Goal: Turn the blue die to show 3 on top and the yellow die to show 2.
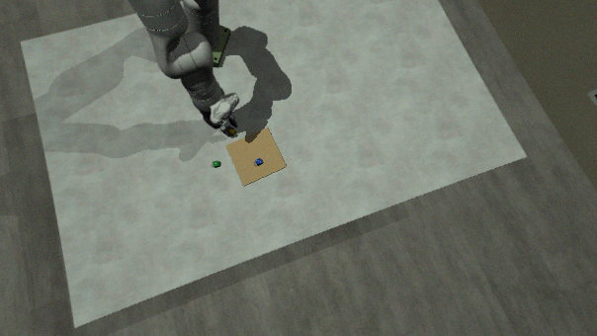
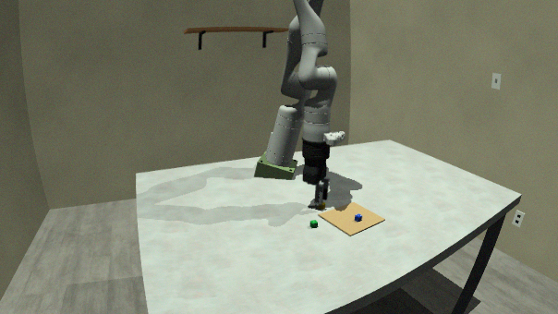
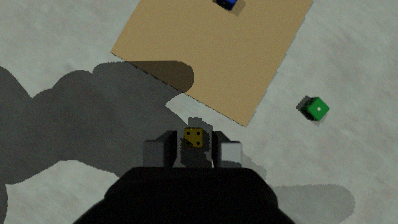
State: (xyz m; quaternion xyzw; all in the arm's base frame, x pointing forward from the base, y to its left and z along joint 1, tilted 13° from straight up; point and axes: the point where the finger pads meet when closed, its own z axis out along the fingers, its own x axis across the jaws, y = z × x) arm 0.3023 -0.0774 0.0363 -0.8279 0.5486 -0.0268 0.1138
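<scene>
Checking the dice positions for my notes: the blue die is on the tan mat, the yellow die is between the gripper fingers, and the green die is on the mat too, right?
Not quite. The green die lies on the table beside the mat, not on it, as the top view shows. The blue die is on the mat, and the yellow die sits between the fingers of the gripper.

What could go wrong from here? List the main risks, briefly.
1. The yellow die sits between the fingers of the tool, on the table just off the mat. Moving it on at this low height could catch the mat's edge and shift or lift it.
2. A tilted release could leave it resting on that edge, not flat.
3. The green die lies close by, so a wide sweep might knock it over.
</scene>
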